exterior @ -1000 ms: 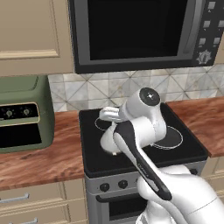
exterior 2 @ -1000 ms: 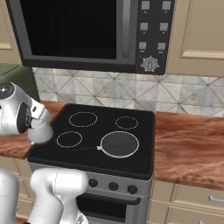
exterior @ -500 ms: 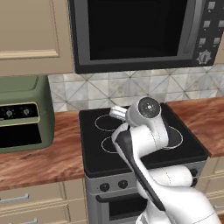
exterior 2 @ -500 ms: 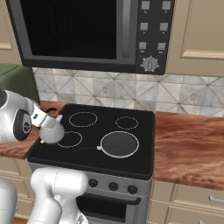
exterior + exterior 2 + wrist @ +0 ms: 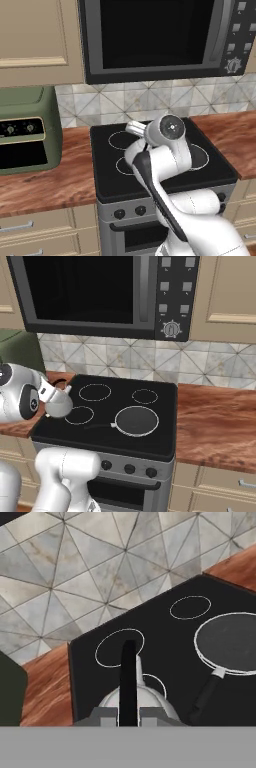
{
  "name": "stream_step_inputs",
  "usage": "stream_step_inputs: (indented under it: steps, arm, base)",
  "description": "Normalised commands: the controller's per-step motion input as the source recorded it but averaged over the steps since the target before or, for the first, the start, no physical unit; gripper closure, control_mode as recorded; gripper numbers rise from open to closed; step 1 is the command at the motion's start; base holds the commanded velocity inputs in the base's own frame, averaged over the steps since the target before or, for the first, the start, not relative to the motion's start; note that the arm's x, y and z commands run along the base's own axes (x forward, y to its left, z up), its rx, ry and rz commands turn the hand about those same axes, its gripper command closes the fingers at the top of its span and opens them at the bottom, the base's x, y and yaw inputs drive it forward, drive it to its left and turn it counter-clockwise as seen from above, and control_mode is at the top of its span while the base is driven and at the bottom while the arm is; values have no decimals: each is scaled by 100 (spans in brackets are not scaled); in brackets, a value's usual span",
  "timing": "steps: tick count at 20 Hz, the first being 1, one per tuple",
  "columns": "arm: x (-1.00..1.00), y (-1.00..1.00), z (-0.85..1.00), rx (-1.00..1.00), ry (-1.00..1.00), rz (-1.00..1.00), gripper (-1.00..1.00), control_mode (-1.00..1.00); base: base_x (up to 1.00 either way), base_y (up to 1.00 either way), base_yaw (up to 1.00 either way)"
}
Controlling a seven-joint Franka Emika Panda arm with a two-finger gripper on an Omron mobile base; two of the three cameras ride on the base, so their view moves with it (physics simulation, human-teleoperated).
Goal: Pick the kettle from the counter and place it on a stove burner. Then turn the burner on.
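- Kitchen setting: black glass stove (image 5: 150,431) set into a wood-grain bench (image 5: 215,421), tiled wall behind, microwave (image 5: 160,40) above, green oven (image 5: 25,130) at the left.
- Tool (image 5: 128,714): fingers clenched on the kettle's black handle (image 5: 128,677).
- Kettle (image 5: 59,403): held over the stove's front left corner, just above the near white ring burner (image 5: 80,415).
- Grey frying pan (image 5: 136,420): to the right of that ring.

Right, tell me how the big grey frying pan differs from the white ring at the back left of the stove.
The grey frying pan is a filled disc; the back-left ring is a thin outline with black glass inside. The grey frying pan is larger and sits front right, with a dark handle running from its edge; the ring has none. Both lie flat on the black stove top.
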Motion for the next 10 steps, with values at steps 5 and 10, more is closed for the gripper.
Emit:
stream_step_inputs:
  steps: [5, 10]
  arm:
    - [54, 0, 3, 1, 20, 0, 100, -100]
    - [54, 0, 6, 1, 27, 0, 100, -100]
  base:
    - [0, 0, 0]
    - [0, 0, 0]
